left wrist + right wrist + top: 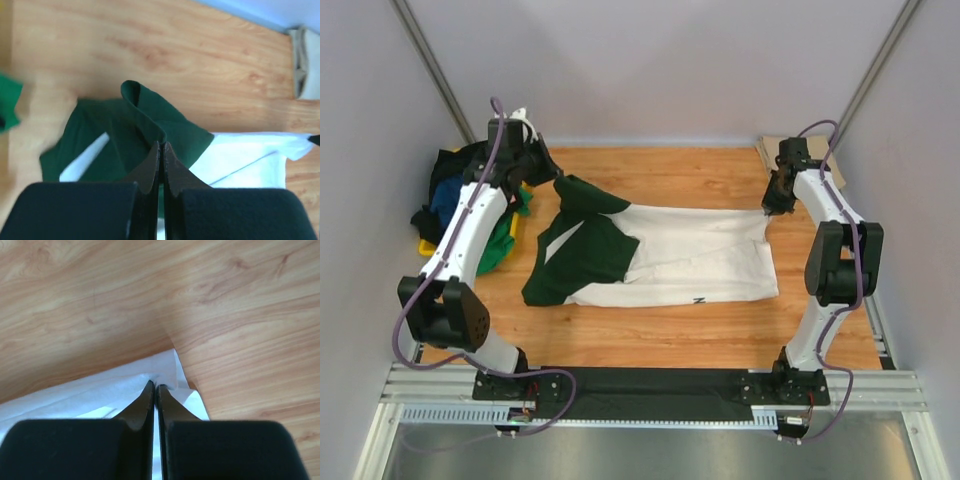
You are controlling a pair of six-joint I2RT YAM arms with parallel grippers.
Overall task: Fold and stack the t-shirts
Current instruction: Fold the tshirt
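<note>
Wooden bench carries cream t-shirt, spread between the arms; left end effector pressed together on its dark green sleeve, right end effector pinching the cream corner at far right

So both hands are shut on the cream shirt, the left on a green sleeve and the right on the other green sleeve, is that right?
Not quite. The left hand is shut on a green sleeve of the shirt, but the right hand pinches a cream corner, not a sleeve. The right wrist view shows it.
</note>
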